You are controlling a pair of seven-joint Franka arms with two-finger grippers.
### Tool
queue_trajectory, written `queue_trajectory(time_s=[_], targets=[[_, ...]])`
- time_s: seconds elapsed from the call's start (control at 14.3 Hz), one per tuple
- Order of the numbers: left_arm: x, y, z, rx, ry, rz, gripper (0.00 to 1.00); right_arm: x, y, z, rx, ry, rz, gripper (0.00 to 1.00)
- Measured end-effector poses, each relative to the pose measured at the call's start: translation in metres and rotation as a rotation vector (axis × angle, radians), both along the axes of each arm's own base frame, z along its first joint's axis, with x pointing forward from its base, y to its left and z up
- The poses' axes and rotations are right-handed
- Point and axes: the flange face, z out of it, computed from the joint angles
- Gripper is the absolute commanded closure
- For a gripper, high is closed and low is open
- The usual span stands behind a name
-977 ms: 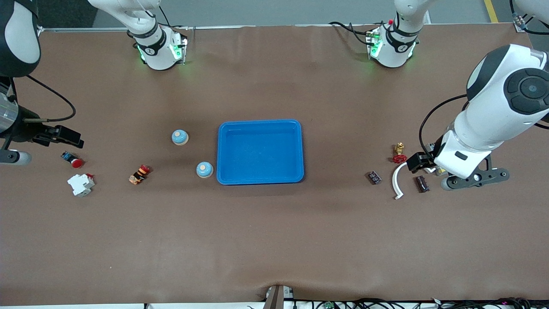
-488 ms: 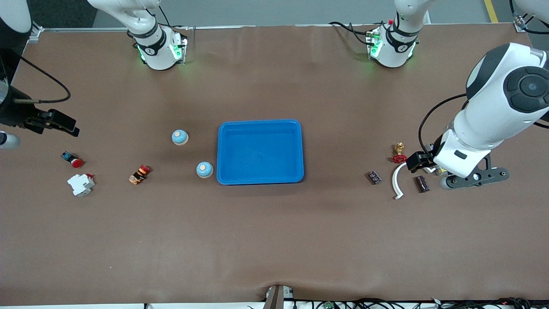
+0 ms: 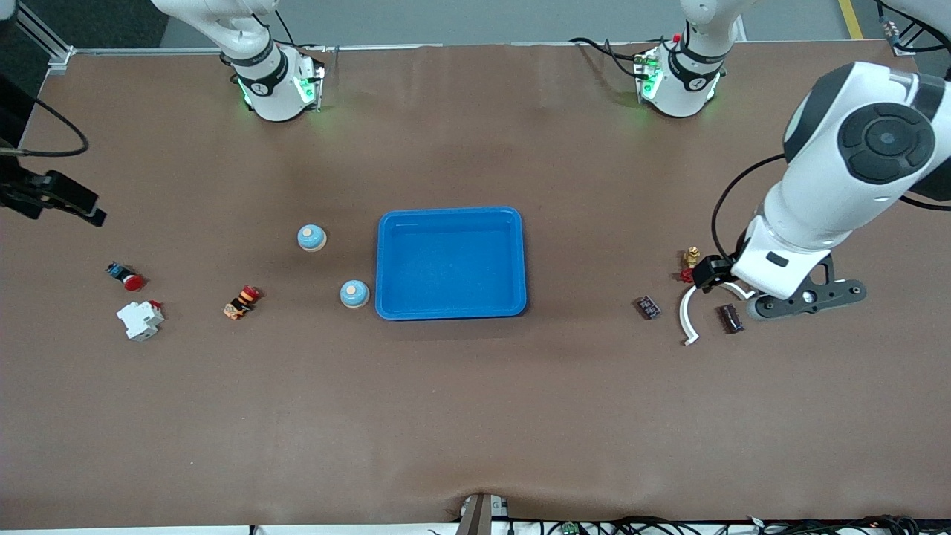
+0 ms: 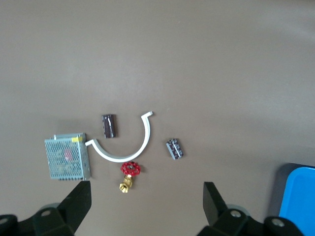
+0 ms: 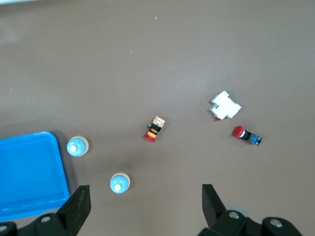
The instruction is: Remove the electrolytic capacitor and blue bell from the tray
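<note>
Nearest to us, low in the front view, the electrolytic capacitor (image 3: 731, 318) lies on its side on the bare table toward the left arm's end. It is just beside a white curved strip (image 3: 689, 316) and near a small dark chip (image 3: 648, 307). In the same low band toward the right arm's end we see a white breaker (image 3: 140, 319) and an orange-and-black part (image 3: 242, 302).

Up at mid-frame sits the tray (image 3: 451, 211), and it looks empty. One blue bell (image 3: 354, 294) stands on the table almost against its rim, and a second bell (image 3: 311, 238) is a little farther from us. So we judge the removal done.

The left gripper (image 4: 146, 204) hangs released, jaws wide, over the red valve (image 4: 131, 168) and the strip. The right gripper (image 5: 145, 206), also spread and carrying nothing, is over the table's margin at mid-height of the frame's edge.

Now the risks. That left hand is above a tight cluster, so a low sweep could hook the strip and drag it into the capacitor. The capacitor is a cylinder and would probably roll. And if either arm crosses mid-frame low, it could clip the bell by the rim and tip it back into the tray.
</note>
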Motion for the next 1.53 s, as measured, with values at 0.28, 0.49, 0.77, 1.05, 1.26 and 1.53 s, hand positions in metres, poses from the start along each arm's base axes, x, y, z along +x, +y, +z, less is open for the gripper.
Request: queue_trajectory(time_s=[0.28,0.49,0.77,1.05,1.26,1.53], targets=[[-0.013,-0.006,0.026,0.018,-0.027,0.051,0.0,-0.002,-0.003,0.015,-0.001,-0.018,-0.005,0.0],[-0.019,0.016,0.047,-0.014,-0.022,0.056,0.0,-0.005,-0.003,0.022,-0.001,-0.01,-0.005,0.0],[-0.03,0.05,0.068,-0.049,-0.015,0.048,0.0,-0.009,-0.001,0.028,0.0,0.008,-0.001,0.0],[-0.057,0.069,0.084,-0.111,0.007,0.022,0.0,-0.013,0.001,0.031,0.002,0.037,0.001,0.0],[-0.078,0.097,0.097,-0.121,0.005,-0.035,0.0,-0.018,0.002,0.028,0.004,0.076,0.003,0.0],[-0.102,0.11,0.106,-0.112,0.002,-0.093,0.0,-0.02,0.002,0.032,0.005,0.084,0.004,0.0]])
